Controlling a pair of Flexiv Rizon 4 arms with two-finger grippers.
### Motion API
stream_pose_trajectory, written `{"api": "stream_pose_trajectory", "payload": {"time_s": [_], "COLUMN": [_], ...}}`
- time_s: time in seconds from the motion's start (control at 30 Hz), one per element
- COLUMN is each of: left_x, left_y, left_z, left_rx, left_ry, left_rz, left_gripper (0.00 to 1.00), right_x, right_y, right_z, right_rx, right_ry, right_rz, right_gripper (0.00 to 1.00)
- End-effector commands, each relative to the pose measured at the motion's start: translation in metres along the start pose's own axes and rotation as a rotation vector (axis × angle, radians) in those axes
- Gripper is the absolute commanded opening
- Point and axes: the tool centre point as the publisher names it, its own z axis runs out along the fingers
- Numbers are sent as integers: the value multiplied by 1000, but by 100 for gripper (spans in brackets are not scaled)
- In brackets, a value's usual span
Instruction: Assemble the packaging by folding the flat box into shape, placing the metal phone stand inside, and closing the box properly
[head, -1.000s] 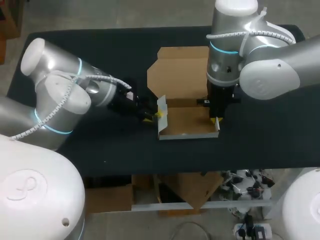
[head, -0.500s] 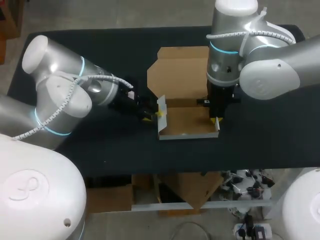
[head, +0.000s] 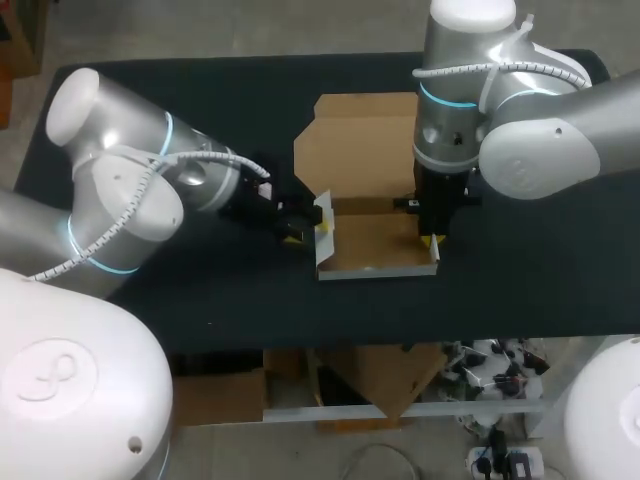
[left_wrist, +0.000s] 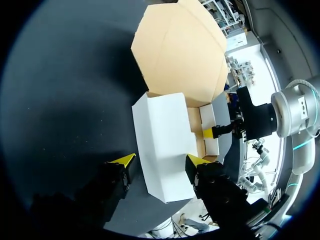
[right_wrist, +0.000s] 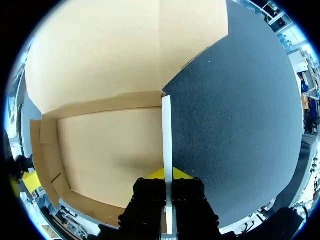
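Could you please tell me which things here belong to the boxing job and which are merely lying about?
Job:
- box
- right gripper, shut on the box's right wall
- left gripper, open around its left wall
- stand: not in view

Lying about:
- just the table itself

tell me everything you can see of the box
The box is cardboard, brown inside and white outside, half folded: a shallow open tray with raised side and front walls, its wide lid flap lying flat behind it on the black table. Nothing is inside. The right pincer is shut on its right wall; the open left pincer faces its white left wall, which stands between the fingers.
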Motion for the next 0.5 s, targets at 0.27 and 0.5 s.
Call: {"api": "stream_pose_trajectory", "payload": {"time_s": [0.27, 0.5], "left_x": [9, 12], "left_y": [0, 0], "left_z": [7, 11], "left_rx": [-4, -3], "left_ry": [-75, -125], "left_rz": [4, 12], "left_gripper": [63, 61], "right_x": [1, 1], "right_y": [0, 0], "right_z": [-1, -1], "right_rx": [0, 0], "right_ry": [-1, -1], "right_rz": [1, 1], "right_gripper": [0, 0]}}
